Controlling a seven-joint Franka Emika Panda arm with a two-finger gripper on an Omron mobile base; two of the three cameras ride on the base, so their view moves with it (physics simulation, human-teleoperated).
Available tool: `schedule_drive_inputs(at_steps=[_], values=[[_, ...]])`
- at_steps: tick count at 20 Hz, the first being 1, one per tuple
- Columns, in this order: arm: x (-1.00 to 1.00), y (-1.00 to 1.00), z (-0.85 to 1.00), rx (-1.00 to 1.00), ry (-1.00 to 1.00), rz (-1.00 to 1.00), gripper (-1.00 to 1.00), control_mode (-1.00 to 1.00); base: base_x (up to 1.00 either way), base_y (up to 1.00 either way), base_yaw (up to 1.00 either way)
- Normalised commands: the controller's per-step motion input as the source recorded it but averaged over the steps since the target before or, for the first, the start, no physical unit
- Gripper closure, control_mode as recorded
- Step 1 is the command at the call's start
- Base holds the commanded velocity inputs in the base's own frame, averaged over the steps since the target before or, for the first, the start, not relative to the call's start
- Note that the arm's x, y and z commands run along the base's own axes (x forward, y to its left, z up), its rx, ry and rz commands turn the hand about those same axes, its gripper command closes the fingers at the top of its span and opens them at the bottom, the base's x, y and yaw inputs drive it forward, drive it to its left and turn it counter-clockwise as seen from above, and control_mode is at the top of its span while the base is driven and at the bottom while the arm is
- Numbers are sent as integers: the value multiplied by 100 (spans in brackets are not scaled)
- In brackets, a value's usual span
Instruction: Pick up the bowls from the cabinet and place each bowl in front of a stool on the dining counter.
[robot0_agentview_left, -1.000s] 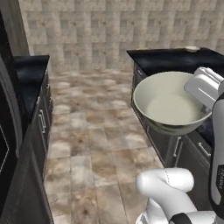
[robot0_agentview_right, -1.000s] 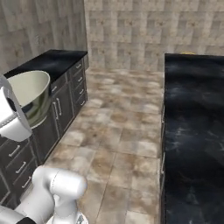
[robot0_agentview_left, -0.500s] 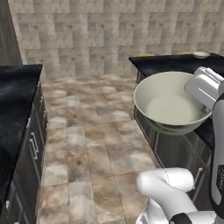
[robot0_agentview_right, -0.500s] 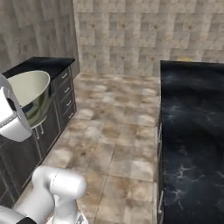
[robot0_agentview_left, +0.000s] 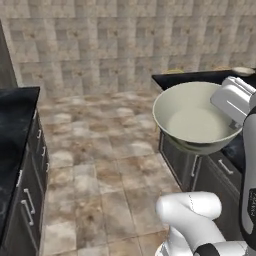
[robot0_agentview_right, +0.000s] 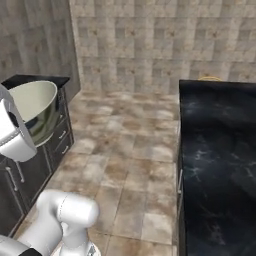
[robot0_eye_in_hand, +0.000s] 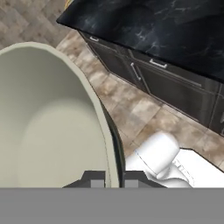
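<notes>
- The gripper (robot0_eye_in_hand: 107, 178) pinches the rim of the deep bowl (robot0_agentview_left: 195, 117); in the hand view one dark fingertip stands inside the wall and the other outside it, pressed on the thin edge.
- The hold is on one side of the rim alone, so the whole weight of the bowl hangs out from the fingers. I judge that a sharp turn or stop of the base could let it pivot in the pinch or slide free and fall to the tiled floor (robot0_agentview_left: 100, 165).
- In the left base view the bowl is carried in the air, mouth up and tilted a little, over the aisle floor, between the two counters. A low swing of the arm could knock its underside on a black worktop (robot0_agentview_left: 200, 77).
- Beside the aisle lies the dining counter (robot0_agentview_right: 220, 145), a broad black marble slab, well apart from the bowl. The bowl is wide; if it comes down tilted, its edge may strike the slab first and wrench out of the fingers.
- At the far end of that slab a gold-rimmed shape (robot0_agentview_right: 210, 78) just shows, perhaps a stool; I cannot tell. Misjudging where the stools stand would put the bowl in the wrong place.
</notes>
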Motion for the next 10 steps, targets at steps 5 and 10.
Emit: schedule_drive_inputs(at_steps=[5, 10], values=[[0, 0, 0, 0, 0, 0, 100, 100, 100, 0, -10], [0, 0, 0, 0, 0, 0, 100, 100, 100, 0, -11]])
